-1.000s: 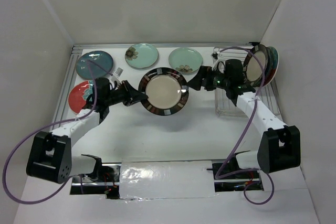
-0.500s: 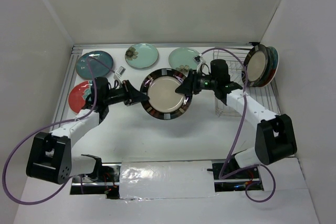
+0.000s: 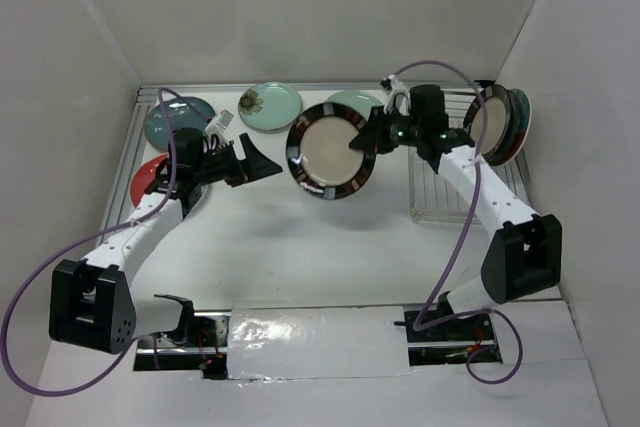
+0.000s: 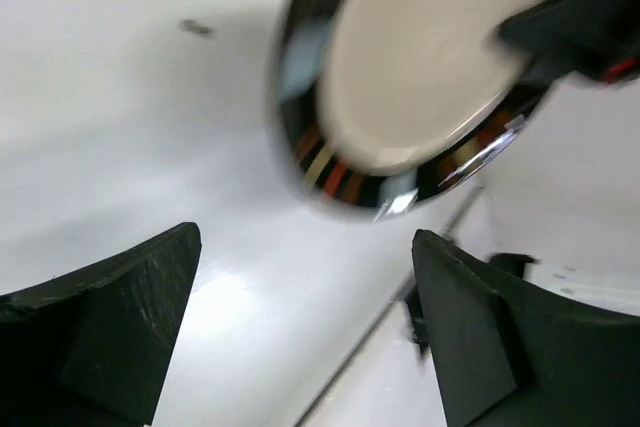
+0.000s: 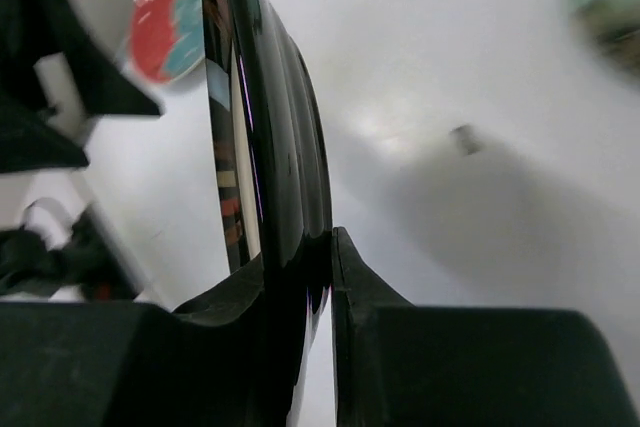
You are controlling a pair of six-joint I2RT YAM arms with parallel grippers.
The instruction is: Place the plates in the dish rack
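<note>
1. The right gripper is clamped on the right rim of the striped-rim plate, which is tilted above mid-table.
2. The left gripper is spread wide and empty, just left of that plate.
3. The dish rack stands to the right.

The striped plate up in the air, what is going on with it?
The right gripper is shut on the rim of the striped plate and holds it above the table. The left gripper is open beside it, not touching. Some plates stand in the rack at the right; the red plate, teal plate and mint plate lie flat.
</note>
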